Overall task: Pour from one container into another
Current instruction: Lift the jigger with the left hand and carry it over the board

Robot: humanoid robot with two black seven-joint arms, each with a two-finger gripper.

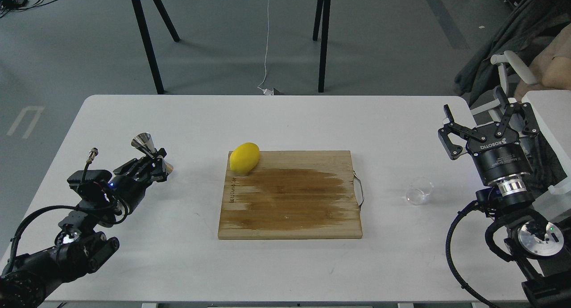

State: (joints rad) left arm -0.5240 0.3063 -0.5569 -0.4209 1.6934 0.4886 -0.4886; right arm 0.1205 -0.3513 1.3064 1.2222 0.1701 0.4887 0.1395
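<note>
The shiny steel jigger (145, 143) is at the table's left side, tilted with its upper cone leaning left. My left gripper (156, 163) is shut on its narrow waist, and the lower cone pokes out on the right of the fingers. The small clear glass cup (419, 190) stands upright on the table right of the cutting board. My right gripper (487, 122) hovers behind and to the right of the cup, open, fingers spread wide and pointing away from me, with nothing between them.
A wooden cutting board (290, 201) with a metal handle lies mid-table, a yellow lemon (244, 157) on its far left corner. The white table (285, 120) ends close to the right arm. A chair and a second table stand at the right.
</note>
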